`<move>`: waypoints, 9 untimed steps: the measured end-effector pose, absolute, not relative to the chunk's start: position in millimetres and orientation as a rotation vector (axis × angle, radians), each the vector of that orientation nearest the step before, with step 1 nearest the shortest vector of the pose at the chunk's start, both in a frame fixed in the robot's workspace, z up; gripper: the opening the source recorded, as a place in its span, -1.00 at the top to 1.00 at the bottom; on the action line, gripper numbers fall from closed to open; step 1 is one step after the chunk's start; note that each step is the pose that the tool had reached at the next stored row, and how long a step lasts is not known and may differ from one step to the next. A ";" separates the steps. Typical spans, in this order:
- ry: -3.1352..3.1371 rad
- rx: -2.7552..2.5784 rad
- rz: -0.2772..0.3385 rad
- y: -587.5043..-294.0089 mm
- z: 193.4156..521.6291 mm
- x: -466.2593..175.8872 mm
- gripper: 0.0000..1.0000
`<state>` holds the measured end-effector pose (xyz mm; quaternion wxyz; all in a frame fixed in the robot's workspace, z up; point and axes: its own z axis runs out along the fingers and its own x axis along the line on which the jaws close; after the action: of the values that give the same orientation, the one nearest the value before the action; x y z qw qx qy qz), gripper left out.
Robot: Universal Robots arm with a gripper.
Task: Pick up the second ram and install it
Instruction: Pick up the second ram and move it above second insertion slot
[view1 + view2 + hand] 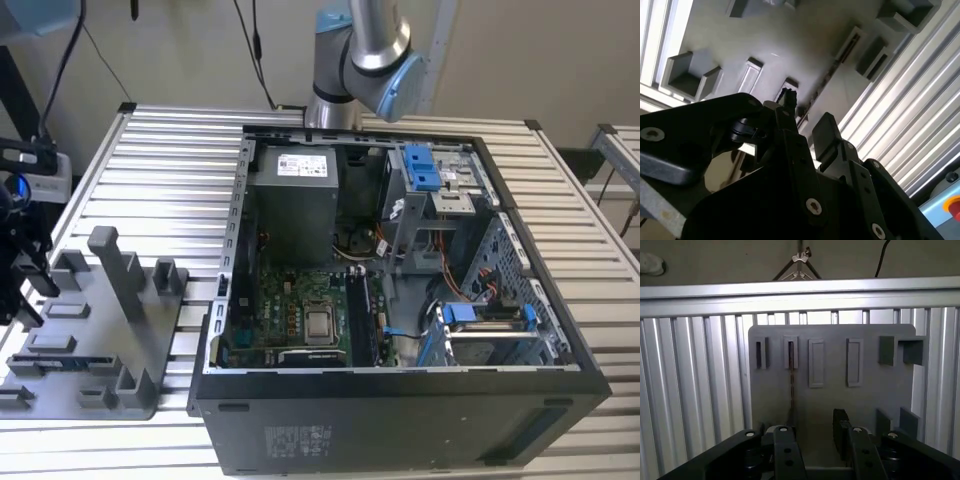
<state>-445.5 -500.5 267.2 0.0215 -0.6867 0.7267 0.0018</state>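
**Jaws released over the holder, second ram waiting in its slot**

Nearest are the jaws, spread apart with clear space between them and nothing held. Both wrist views show the two black fingers [785, 455] parted above the grey holder tray [865, 405].

Just ahead of the jaws stands the second ram [791, 385]. It is a thin dark strip set on edge in one of the tray's narrow slots, and it also shows in the second wrist view [826, 79]. It lies in line with one jaw rather than centred in the gap, and neither jaw touches it.

By its look the stick should be light and stiff but fragile. It is a bare board with chips on its faces, and the edge buried in the slot is probably the contact edge. The safest hold looks to be across its thickness, on the exposed upper edge near mid-length, so that it hangs level. Since it is so thin, the jaws would have to close almost fully. The smooth faces may slip under a weak pinch, and a hard pinch could stress the chips. Any tilt in the lift may bind it in the slot.

Beyond the jaws, the tray rests on the slatted metal counter [690, 390]. Farther off, in the exterior view, the open computer case [400, 420] lies on that counter with its motherboard [300, 320] exposed.
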 end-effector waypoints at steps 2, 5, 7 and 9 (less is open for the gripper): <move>2.251 -2.127 0.003 -503.0 264.3 -445.5 0.16; 2.250 -2.126 0.001 -505.9 259.6 -445.5 0.16; 2.250 -2.126 0.000 -507.3 256.7 -445.5 0.16; 2.250 -2.126 -0.001 -507.8 253.3 -445.6 0.16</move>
<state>-445.6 -507.8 253.3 0.0229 -0.6866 0.7266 -0.0003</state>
